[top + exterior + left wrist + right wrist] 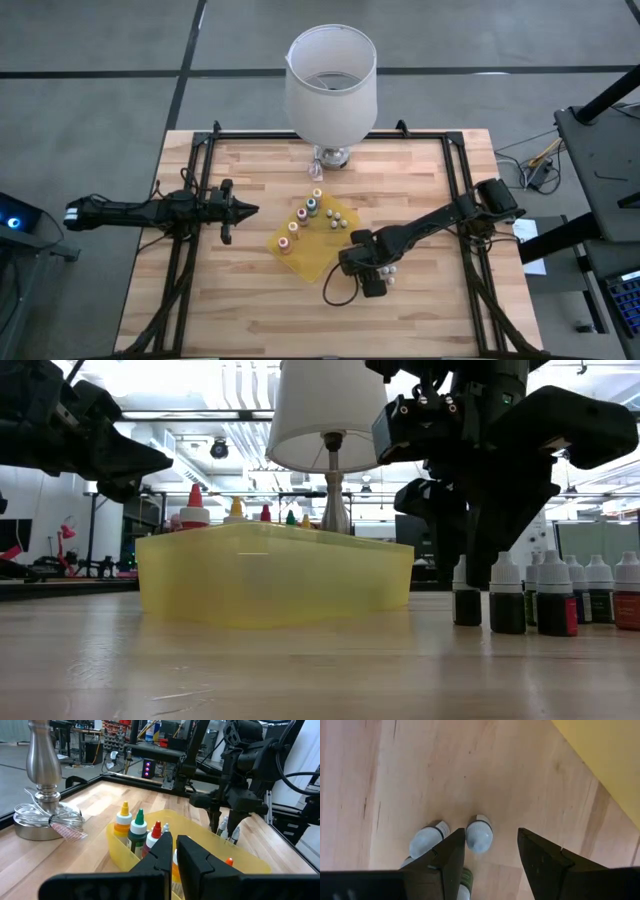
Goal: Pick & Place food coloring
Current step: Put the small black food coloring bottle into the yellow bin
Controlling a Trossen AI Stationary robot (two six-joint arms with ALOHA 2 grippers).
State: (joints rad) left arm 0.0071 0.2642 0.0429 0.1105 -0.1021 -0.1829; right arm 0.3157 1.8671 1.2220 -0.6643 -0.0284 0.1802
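My right gripper (378,283) hangs over the table (250,310) just off the yellow tray's (318,256) near right edge, pointing straight down with its jaws partly open and nothing between them. Under it stands a cluster of white-capped bottles (545,596) on the bare wood; from my right wrist I look down on their caps (479,834), one of them sitting just inside the gap beside my finger (451,857), another partly behind that finger, neither gripped. In the low view my fingers hang above that row, tips at about cap height, and I cannot tell whether they touch one. The rest of the food coloring is in the tray: a line of bottles (301,221) with coloured caps along its far left side, among them yellow (123,821), green (138,828) and red (154,834) ones seen from my left wrist, plus a few pale-capped ones (336,220) toward the far right corner. My left gripper (243,210) waits above the table's left side, well apart from the tray, aimed toward it, its jaws pressed together on nothing. A lamp (331,82) stands at the far edge of the table, its metal base (42,817) with a bundled cord near the tray's far corner.
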